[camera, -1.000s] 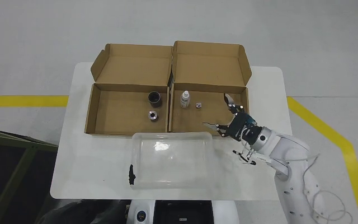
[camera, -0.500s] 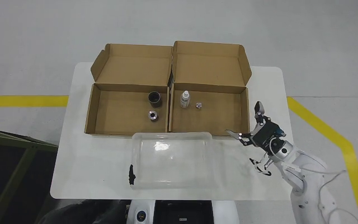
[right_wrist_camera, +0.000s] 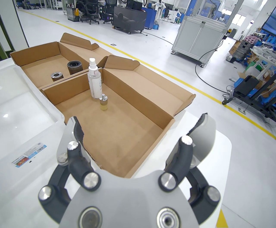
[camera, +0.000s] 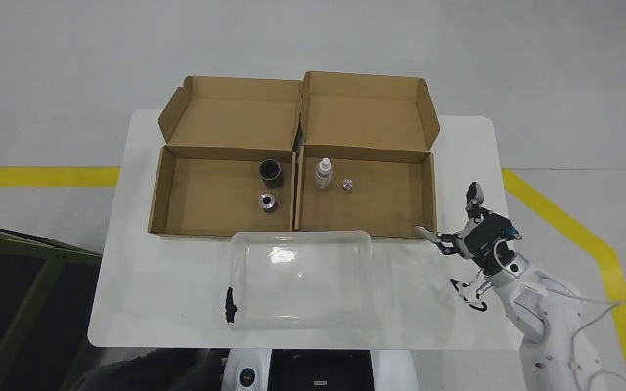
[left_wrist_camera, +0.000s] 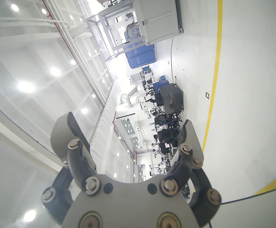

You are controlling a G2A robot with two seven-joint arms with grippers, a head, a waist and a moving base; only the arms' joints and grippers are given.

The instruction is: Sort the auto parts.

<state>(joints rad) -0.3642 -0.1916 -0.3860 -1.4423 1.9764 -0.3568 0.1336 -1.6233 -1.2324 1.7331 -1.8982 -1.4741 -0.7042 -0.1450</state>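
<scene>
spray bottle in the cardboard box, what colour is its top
White; the spray bottle itself is clear. The right wrist view shows it best.

pale glossy floor (right_wrist_camera: pixel 133 49) with a yellow line (right_wrist_camera: pixel 163 72) beyond the fingers (right_wrist_camera: pixel 206 129), office chairs (right_wrist_camera: pixel 86 10), metal-framed cabinet (right_wrist_camera: pixel 198 36), bright ceiling lights (left_wrist_camera: pixel 25 86)

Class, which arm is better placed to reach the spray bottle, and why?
Right: the right hand, open, hovers beside the cardboard box, facing the spray bottle; the left hand faces the room.
</scene>
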